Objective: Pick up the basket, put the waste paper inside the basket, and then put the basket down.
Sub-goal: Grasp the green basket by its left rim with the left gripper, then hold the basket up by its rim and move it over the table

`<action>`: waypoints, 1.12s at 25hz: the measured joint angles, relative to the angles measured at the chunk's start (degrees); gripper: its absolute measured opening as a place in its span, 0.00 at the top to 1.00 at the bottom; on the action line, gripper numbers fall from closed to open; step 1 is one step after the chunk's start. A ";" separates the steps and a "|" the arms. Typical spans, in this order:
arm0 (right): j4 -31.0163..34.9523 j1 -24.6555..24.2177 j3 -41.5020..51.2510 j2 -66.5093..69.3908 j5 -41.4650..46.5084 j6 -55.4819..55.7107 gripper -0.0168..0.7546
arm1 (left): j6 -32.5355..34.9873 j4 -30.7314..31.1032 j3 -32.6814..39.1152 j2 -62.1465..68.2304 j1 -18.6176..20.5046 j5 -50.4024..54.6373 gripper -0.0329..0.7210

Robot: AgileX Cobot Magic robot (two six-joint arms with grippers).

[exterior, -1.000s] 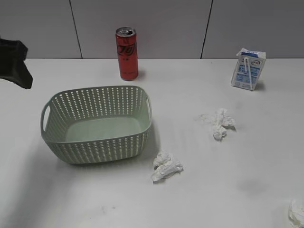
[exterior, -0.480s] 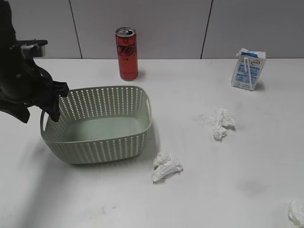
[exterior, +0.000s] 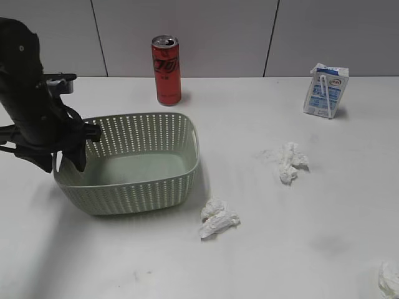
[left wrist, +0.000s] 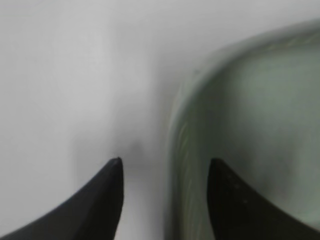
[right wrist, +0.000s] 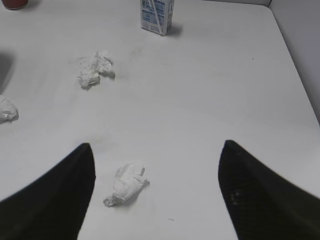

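The pale green slotted basket (exterior: 143,193) stands on the white table at the left. My left gripper (exterior: 63,165) is open and hangs over the basket's left end, one finger outside the wall and one inside. In the left wrist view the gripper (left wrist: 165,161) straddles the blurred basket rim (left wrist: 182,130). Three wads of waste paper lie on the table: one by the basket (exterior: 219,218), one mid-right (exterior: 287,161), one at the front right corner (exterior: 389,279). My right gripper (right wrist: 157,145) is open and empty above the nearest wad (right wrist: 125,185). Two more wads (right wrist: 94,69) (right wrist: 6,109) lie farther off.
A red drink can (exterior: 166,70) stands behind the basket. A blue-and-white drink carton (exterior: 326,90) stands at the back right and also shows in the right wrist view (right wrist: 157,15). The table's right edge (right wrist: 295,75) runs close to the right gripper.
My left arm has come in from the left edge and dropped to the basket's left end, its fingers now on either side of the wall. Basket and paper have not moved.
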 joint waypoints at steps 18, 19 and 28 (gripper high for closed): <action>0.04 0.00 0.00 0.00 0.00 0.00 0.23 | -0.39 -1.17 -0.12 -1.93 0.44 3.38 0.95; 0.41 0.00 0.00 0.00 -0.05 0.38 0.22 | -0.33 -1.10 -0.12 -3.06 0.81 4.86 0.95; 2.66 0.00 -0.77 20.44 1.30 8.48 0.22 | 2.63 -1.23 -0.12 -13.37 3.33 11.32 0.95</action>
